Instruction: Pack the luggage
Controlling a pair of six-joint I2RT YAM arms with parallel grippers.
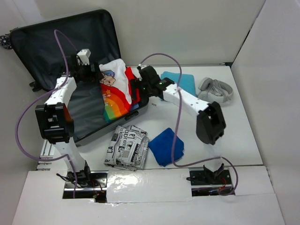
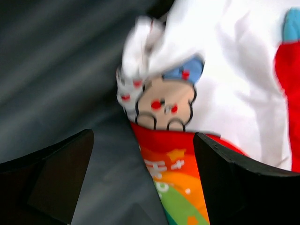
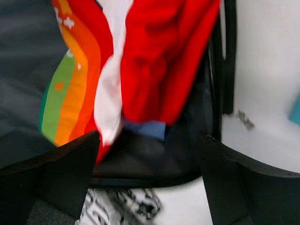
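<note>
Containing 1 rainbow shirt (image 1: 115, 91), 1 open luggage (image 1: 37, 51)

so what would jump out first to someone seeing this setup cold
The bright cartoon-print garment, white, red and rainbow-striped, lies across the right side of the open luggage at the far left of the table. Both arms reach over it, with the left gripper and the right gripper open above the fabric. Nearer the front, a newspaper-print bundle and a blue cloth lie side by side.
</note>
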